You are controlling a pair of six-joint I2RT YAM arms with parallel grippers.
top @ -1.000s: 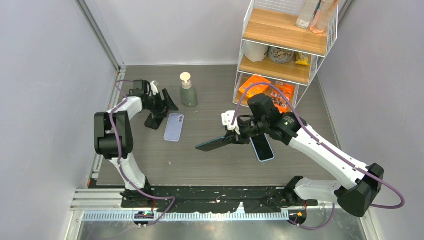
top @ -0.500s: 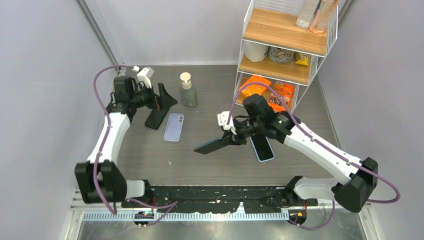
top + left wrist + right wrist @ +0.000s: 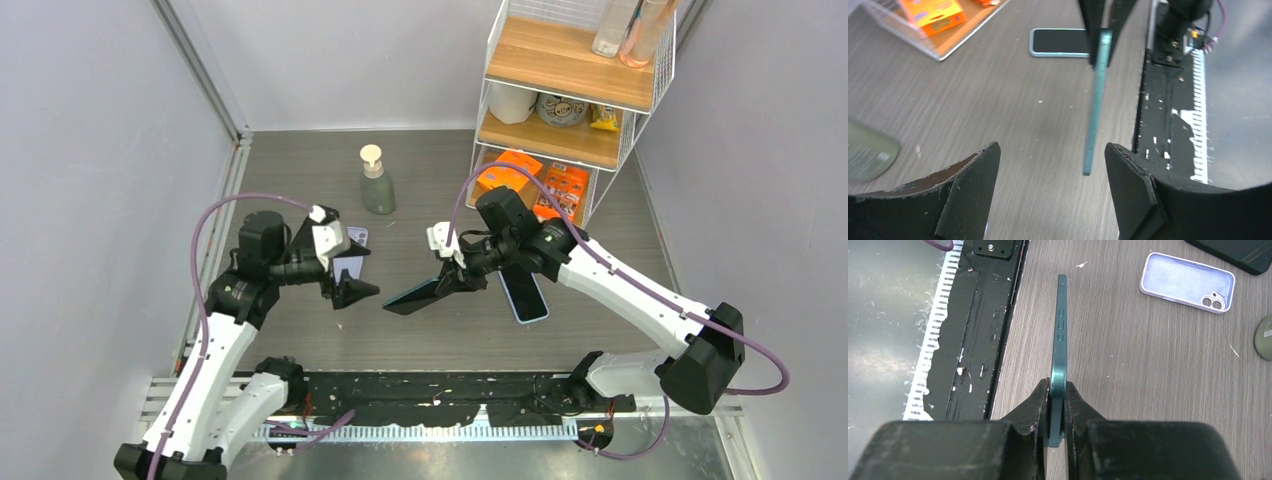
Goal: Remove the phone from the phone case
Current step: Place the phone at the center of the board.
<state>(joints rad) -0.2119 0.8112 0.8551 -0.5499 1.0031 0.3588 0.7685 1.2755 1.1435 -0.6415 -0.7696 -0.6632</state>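
The teal phone (image 3: pixel 1059 340), judged to be out of its case, is held on edge above the desk (image 3: pixel 430 190). It is clamped at one end between the closed fingers of the right claw (image 3: pixel 462 278), so that the free end is offered toward the left arm. The left claw (image 3: pixel 1050 155) is spread wide and holds nothing. It is lined up with that free end, probably so that the phone can be gripped and taken over. An empty lilac case (image 3: pixel 1188 282) and a second phone (image 3: pixel 1058 42) are laid flat on the desk.
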